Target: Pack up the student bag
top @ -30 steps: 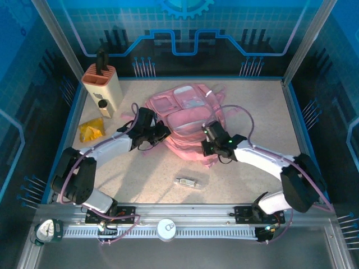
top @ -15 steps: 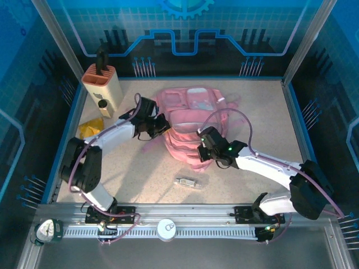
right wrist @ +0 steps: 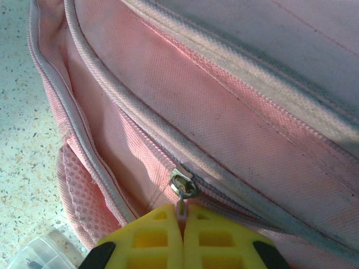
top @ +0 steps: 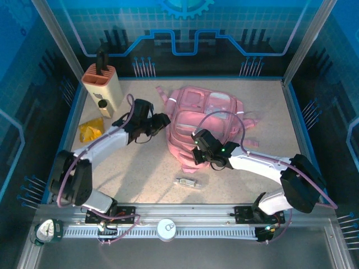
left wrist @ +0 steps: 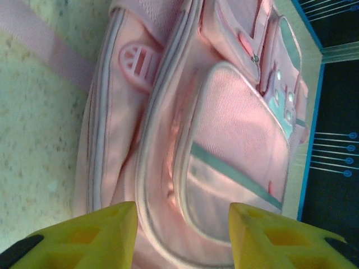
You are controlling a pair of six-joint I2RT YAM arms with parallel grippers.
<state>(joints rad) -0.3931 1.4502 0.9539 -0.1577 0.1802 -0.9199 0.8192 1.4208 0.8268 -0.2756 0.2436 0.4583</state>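
The student bag (top: pixel 210 115), a large pink backpack, lies flat on the middle of the table. My left gripper (top: pixel 163 121) stands open at the bag's left edge, its yellow fingers (left wrist: pixel 84 238) spread with nothing between them. Beyond them lies the bag (left wrist: pixel 235 129), with its front pocket and clear window. My right gripper (top: pixel 196 154) is at the bag's near edge. In the right wrist view, that gripper (right wrist: pixel 183 223) is shut on the small pull tab hanging from a metal zip slider (right wrist: pixel 182 184) on a pink zip line.
A beige holder with an orange-red top (top: pixel 102 87) stands at the back left. A yellow packet (top: pixel 91 129) lies just in front of it. A small clear item (top: pixel 187 182) lies on the table near the front, below the bag. Blue walls ring the table.
My left gripper has opened and let go of the bag's left side. The bag has swung round and shifted right. My right gripper has moved left, still shut on the zip pull.
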